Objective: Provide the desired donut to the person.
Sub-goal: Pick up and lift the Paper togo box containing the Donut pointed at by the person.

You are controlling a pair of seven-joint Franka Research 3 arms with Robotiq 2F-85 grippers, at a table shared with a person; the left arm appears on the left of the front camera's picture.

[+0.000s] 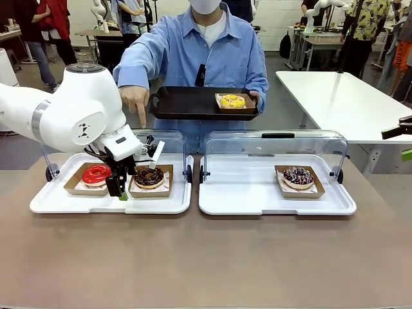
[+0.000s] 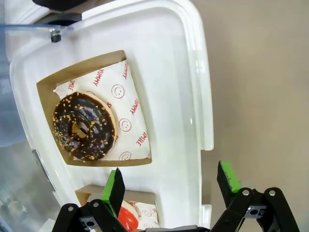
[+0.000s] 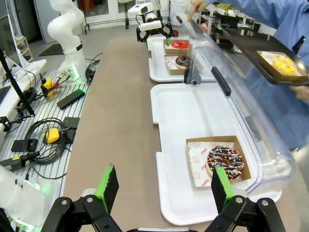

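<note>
Bright even light, sharp, wide-angle wrist distortion

The brown worktop (image 1: 206, 257) carries two white trays side by side, with a narrow gap between them. The left tray (image 1: 109, 207) lies under the left hand (image 1: 120, 192). In the left wrist view its long rim runs between the hand's spread fingers, with worktop showing past the outer finger. The right tray (image 3: 193, 111) stretches away ahead of the right hand (image 3: 165, 170), its near corner just beyond the wide-apart fingers. Each tray has a clear lid (image 1: 277, 145) tipped up on the side farthest from the hands.
</note>
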